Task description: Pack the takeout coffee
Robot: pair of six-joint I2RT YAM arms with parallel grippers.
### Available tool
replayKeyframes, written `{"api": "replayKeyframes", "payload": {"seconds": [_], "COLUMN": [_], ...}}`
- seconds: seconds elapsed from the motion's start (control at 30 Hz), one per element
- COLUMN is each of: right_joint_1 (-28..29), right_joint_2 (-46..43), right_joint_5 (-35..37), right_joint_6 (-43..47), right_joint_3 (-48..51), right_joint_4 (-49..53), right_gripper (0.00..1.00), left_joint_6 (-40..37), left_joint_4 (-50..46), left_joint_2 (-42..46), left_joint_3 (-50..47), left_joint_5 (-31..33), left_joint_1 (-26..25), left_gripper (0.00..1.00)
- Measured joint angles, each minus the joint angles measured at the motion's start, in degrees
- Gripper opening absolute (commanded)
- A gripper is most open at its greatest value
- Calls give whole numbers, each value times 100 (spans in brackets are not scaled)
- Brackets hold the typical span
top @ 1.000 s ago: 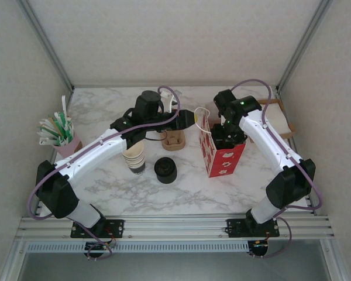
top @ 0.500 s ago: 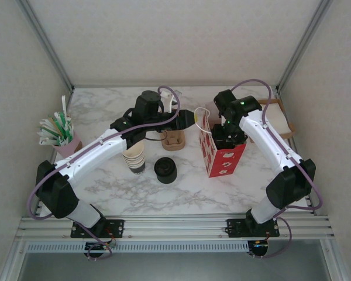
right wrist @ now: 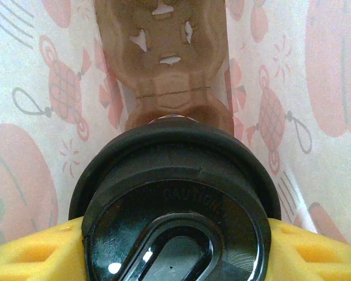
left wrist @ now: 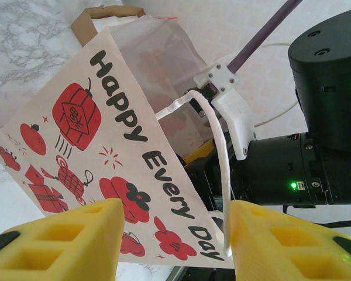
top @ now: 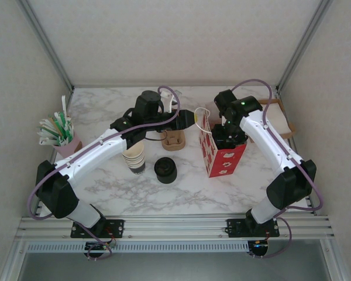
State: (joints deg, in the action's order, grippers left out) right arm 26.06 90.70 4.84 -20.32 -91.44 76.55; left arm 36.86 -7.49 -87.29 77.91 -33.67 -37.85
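Right tool (right wrist: 174, 252) grips the takeout coffee (right wrist: 175, 193) at its black lid, one yellow finger pressed to each side. Both sit inside the red printed paper bag (top: 223, 159), its walls around them. Left tool (left wrist: 175, 240) stands half-spread just beside the bag's outer face, with the white handle (left wrist: 213, 134) passing close by one finger. The worktop (top: 193, 193) carries a cardboard carrier (top: 174, 140), a lid stack (top: 165, 170), a cup stack (top: 134, 159) and a pink cup (top: 67, 146) holding stirrers.

One paper bag (top: 222, 158), one lidded coffee cup (right wrist: 175, 199), one cup stack (top: 134, 159), one lid stack (top: 165, 170)
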Motion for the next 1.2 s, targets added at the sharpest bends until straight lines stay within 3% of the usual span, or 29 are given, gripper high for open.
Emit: {"api": "replayKeyframes", "payload": {"seconds": [1.2], "right_joint_1": [0], "right_joint_2": [0], "right_joint_5": [2], "right_joint_6": [-2], "right_joint_3": [0], "right_joint_4": [87], "right_gripper": [61], "left_joint_6": [0], "left_joint_4": [0], "left_joint_2": [0], "left_joint_3": [2], "left_joint_5": [0], "left_joint_1": [0], "left_gripper": [49]}}
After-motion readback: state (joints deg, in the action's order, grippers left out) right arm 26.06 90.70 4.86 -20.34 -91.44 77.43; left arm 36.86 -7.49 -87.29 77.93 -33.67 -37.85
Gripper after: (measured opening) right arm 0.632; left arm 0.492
